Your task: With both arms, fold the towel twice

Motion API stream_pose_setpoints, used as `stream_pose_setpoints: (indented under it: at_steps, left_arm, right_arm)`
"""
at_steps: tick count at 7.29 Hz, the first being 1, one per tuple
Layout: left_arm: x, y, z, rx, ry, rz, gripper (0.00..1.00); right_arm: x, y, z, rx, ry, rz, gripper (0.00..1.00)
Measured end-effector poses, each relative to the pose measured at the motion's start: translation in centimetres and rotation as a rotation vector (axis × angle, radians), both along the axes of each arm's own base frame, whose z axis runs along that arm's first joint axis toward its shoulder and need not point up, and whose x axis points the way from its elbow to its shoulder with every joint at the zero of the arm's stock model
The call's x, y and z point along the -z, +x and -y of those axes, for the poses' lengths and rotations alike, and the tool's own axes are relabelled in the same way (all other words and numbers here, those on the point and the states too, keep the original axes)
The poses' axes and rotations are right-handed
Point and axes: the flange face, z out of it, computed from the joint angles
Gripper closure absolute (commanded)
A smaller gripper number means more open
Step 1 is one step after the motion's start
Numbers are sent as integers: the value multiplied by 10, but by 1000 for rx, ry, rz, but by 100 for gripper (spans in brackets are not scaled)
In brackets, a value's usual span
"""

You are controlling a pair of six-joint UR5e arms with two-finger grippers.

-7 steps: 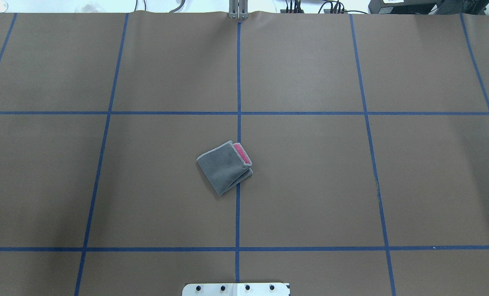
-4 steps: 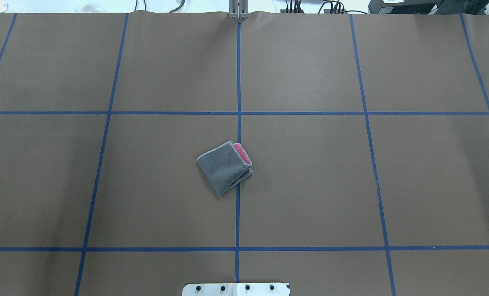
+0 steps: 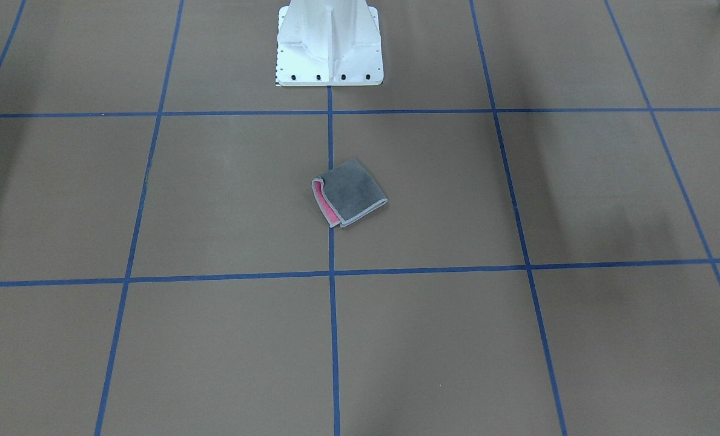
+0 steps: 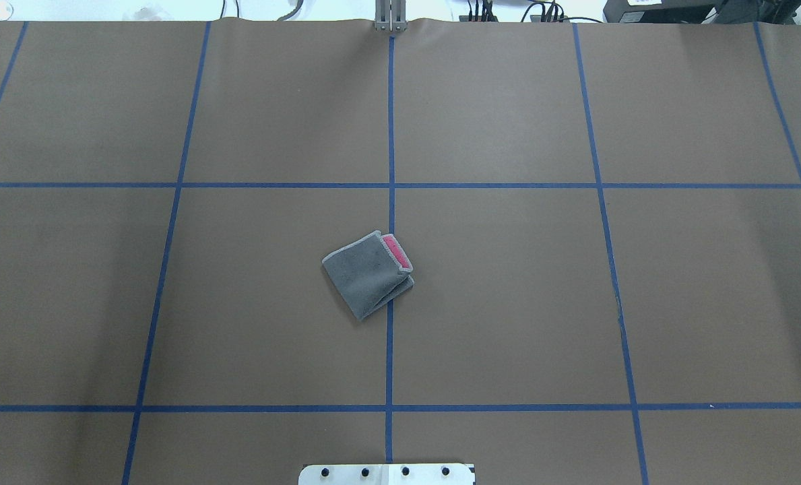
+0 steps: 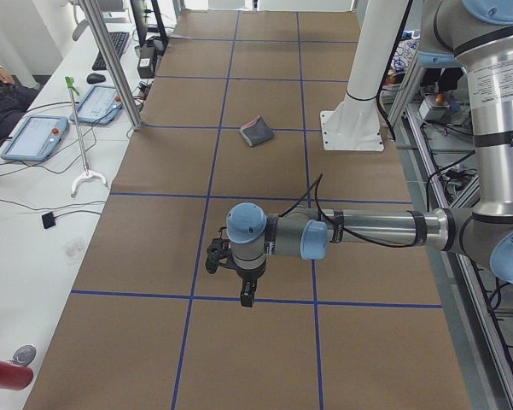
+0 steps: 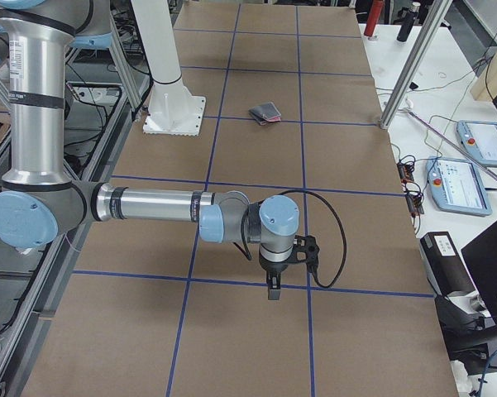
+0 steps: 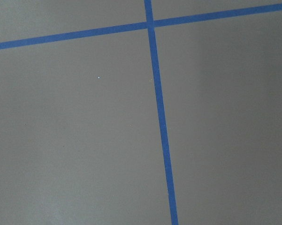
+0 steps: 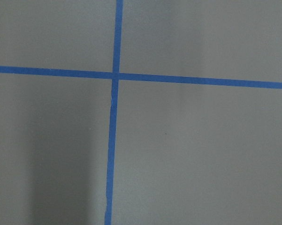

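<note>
folded towel lies mid-frame overhead, well apart from left gripper and right gripper, neither clearly nearer; both are empty, but can't tell whether either is open or closed.

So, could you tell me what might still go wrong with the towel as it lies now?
1. The towel is folded unevenly: a pink strip sticks out past the grey top layer, so the result may count as sloppy.
2. Its layers gape at one edge and nothing holds them, so the fold might spring open.
</note>
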Motion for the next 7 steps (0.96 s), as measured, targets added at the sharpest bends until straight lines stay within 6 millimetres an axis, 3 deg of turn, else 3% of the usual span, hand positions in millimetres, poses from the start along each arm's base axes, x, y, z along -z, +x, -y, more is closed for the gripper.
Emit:
stream_pose_setpoints:
  at_steps: [7]
  left_arm:
    - [0,0,0,-6,5,10,0]
  right_arm:
    - [-2,0,0,-1,6,0,0]
